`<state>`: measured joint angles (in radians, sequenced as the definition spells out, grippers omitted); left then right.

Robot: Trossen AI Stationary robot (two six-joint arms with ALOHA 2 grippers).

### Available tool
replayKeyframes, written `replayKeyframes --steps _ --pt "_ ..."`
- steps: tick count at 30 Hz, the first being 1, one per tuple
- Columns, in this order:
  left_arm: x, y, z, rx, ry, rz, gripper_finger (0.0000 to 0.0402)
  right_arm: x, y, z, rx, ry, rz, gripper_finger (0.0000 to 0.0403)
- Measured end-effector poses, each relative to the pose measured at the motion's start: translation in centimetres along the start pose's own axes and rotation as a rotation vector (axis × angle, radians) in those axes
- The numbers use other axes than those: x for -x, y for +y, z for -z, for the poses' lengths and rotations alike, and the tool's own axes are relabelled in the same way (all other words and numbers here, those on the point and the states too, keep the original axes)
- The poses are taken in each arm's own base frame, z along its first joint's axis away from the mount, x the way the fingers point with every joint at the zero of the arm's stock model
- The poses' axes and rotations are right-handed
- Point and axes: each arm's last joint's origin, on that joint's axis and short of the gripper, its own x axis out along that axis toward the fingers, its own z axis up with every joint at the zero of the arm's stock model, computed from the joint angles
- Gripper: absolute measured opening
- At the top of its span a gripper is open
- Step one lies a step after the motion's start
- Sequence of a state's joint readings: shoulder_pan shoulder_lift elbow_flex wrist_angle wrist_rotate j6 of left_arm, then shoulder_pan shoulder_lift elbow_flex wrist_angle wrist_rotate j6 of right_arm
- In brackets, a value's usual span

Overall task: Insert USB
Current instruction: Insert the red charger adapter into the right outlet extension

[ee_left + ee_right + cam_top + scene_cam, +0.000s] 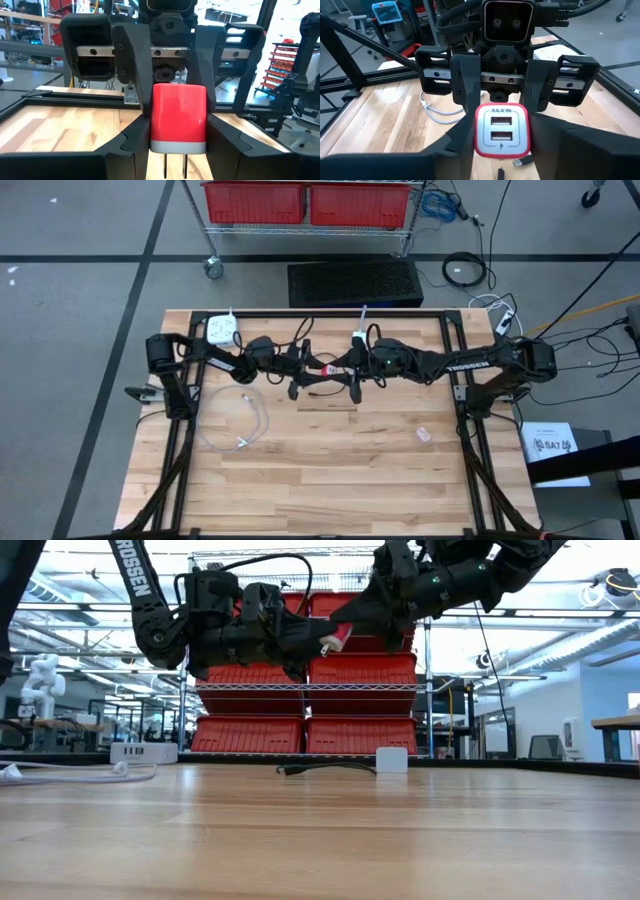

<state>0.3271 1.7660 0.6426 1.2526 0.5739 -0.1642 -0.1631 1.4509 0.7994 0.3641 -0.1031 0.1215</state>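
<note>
A red wall charger with a white prong end is held in the air over the middle of the table, where both grippers meet. Its two prongs point toward the left arm. Its face with two USB ports points toward the right arm. My left gripper comes from the table's left and my right gripper from the right; each stands shut around the charger. A black USB cable lies on the table below them, its plug free. My left gripper pinches the charger's prong end between its two fingers, coming roughly level from the table's left. The charger is lifted clear of the table and tilted, white end lower. My right gripper pinches the charger's red body near the USB face between its two fingers, coming from the table's right and slanting slightly down. Its fingers stand on the same two sides as the left gripper's.
A white power strip sits at the far left of the table. A white cable loops on the left half. A small white block lies right of centre. The black frame rails border the wooden top. Red bins stand on a rack behind.
</note>
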Motion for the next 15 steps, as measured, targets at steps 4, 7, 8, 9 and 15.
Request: replayKeyframes --steps 4,7,8,9,15 --pt "0.0 0.0 0.0 0.004 -0.003 0.001 0.0150 0.0 0.0 0.0 0.007 0.001 0.000 0.0118" --pt "0.0 0.0 -0.1 0.003 -0.005 0.002 0.0150 0.0 0.0 0.0 0.008 -0.002 -0.001 0.0118" --pt "0.0 0.0 -0.1 0.003 -0.006 0.002 0.0150 0.2 0.0 -0.1 0.009 -0.007 0.000 0.0121" --pt "0.0 0.0 -0.1 -0.001 -0.013 0.002 0.0150 0.3 0.1 -0.3 0.012 -0.013 -0.001 0.0133" --pt "0.0 -0.2 -1.0 -0.037 -0.077 0.031 0.0150 3.1 0.4 -1.6 0.040 0.005 0.022 0.0257"
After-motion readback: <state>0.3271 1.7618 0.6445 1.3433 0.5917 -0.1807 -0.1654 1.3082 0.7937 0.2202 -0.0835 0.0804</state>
